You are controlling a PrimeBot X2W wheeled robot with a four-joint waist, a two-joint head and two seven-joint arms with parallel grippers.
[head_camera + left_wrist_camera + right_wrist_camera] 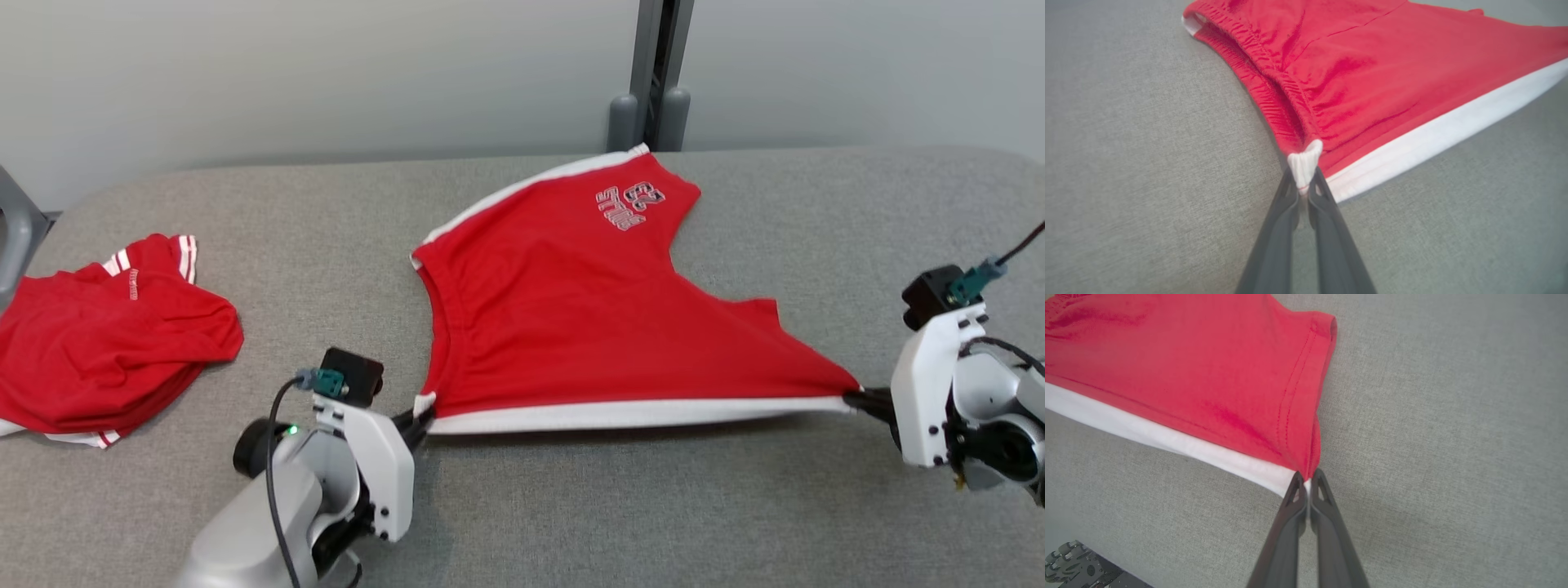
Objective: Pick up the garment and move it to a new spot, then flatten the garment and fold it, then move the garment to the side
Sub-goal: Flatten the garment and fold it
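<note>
The red fabric shorts with white side stripes (571, 318) are lying spread on the grey fabric-covered counter (571, 523), directly in front of the grey upright post (657, 73). Their printed corner is lying nearest that post, and the near white stripe is running along the side farthest from it.

The left pincer (423, 418) is pinching the waistband end of that near stripe, its jaws closed tight on a small bunch of white cloth. The right pincer (851, 400) is gripping the leg-hem end of the same stripe, jaws fully closed on the corner.

One is holding to the left of the post and the other to its right, so the edge between them is being held in a straight, taut line. I judge this is serving the flattening step, taking out creases before any fold.

The cloth is fanning away from each pincer toward the post, meeting the fingertips only at the pinched corners. A crumpled red and white garment pile (106, 351) is sitting far left of the post, well apart from the shorts.
</note>
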